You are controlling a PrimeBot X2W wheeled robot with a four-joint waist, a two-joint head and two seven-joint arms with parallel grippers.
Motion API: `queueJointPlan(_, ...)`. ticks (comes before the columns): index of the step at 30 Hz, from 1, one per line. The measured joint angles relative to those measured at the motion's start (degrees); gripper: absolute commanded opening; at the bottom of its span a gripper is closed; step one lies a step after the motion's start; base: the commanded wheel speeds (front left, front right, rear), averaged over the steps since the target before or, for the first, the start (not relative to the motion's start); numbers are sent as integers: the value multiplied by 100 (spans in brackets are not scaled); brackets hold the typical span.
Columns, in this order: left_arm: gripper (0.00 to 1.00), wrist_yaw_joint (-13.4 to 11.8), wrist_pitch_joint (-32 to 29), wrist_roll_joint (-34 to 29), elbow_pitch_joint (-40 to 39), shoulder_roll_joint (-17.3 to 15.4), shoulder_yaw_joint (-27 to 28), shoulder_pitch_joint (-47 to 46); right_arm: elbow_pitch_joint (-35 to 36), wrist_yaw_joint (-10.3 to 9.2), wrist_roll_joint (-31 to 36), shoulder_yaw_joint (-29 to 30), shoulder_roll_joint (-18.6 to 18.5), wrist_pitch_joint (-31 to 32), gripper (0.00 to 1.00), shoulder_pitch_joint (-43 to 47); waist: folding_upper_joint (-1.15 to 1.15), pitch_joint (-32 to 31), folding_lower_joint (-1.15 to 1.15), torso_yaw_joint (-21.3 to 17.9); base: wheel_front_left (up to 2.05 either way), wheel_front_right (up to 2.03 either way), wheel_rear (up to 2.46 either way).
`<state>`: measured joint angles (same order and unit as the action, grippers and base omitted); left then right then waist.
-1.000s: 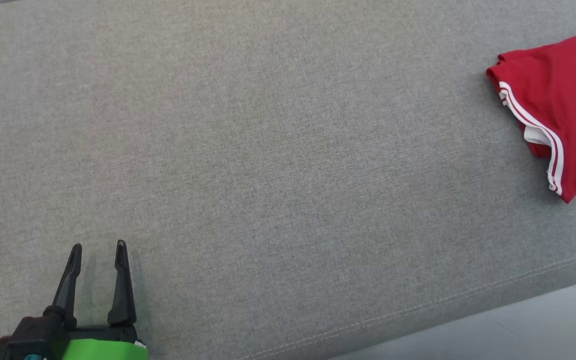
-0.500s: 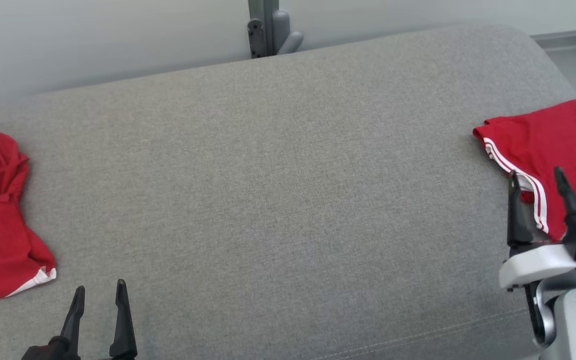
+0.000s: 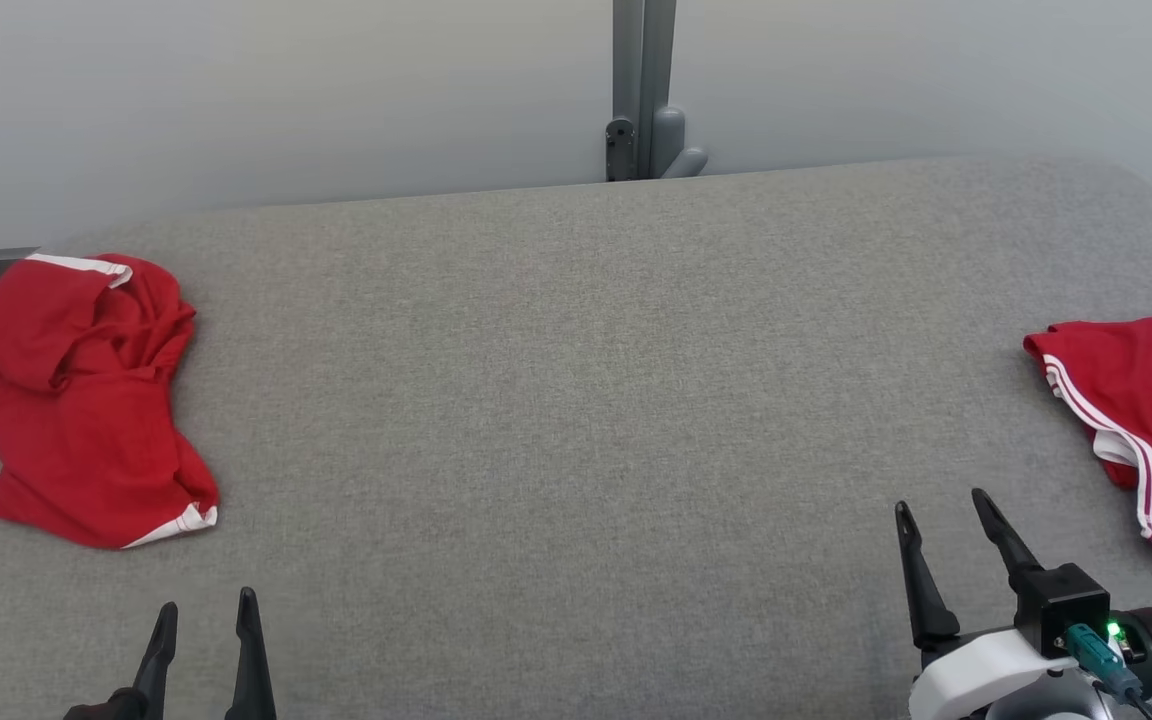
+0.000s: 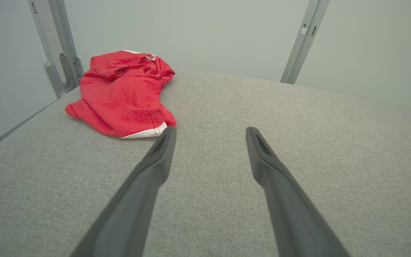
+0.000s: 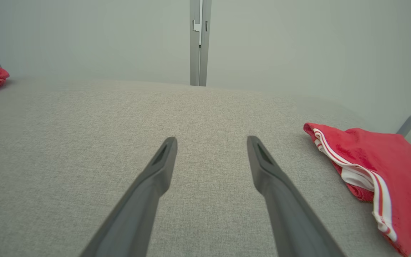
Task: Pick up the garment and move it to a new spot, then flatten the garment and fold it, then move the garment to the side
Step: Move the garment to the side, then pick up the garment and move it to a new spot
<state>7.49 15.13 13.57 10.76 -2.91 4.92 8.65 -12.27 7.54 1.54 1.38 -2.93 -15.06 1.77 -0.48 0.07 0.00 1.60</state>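
A crumpled red garment [image 3: 86, 400] with white trim lies in a heap at the far left of the grey cushioned surface [image 3: 576, 400]; the left wrist view has this garment [image 4: 123, 92] ahead and left of the fingers. My left gripper [image 3: 207, 600] [image 4: 211, 129] stands open and empty, a short way in front of the heap. A second red garment [image 3: 1151, 400] [image 5: 387, 160] with white stripes lies folded at the right edge. My right gripper [image 3: 941, 500] [image 5: 212, 138] is open and empty, to the left of that folded piece and apart from it.
A grey metal post [image 3: 641, 90] rises behind the surface's far edge against a pale wall. Other grey frame posts [image 4: 303, 39] stand at the sides. Bare grey fabric stretches between the two garments.
The head camera has swung up, bringing the wall and both garments into view. The right gripper, which stood over the folded garment's striped edge, now sits apart to its left, still open.
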Motion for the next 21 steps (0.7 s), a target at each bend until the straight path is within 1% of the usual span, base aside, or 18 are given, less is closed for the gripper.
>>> queueJointPlan(7,100,0,0,62,121,0,3,-44,-9,0,-191,-212,8,0,100,53,0,-80,0,163,0,0,0)
queueJointPlan(21,100,0,0,116,120,1,-73,-44,-31,0,-240,-227,8,0,100,98,0,-101,0,205,0,0,0)
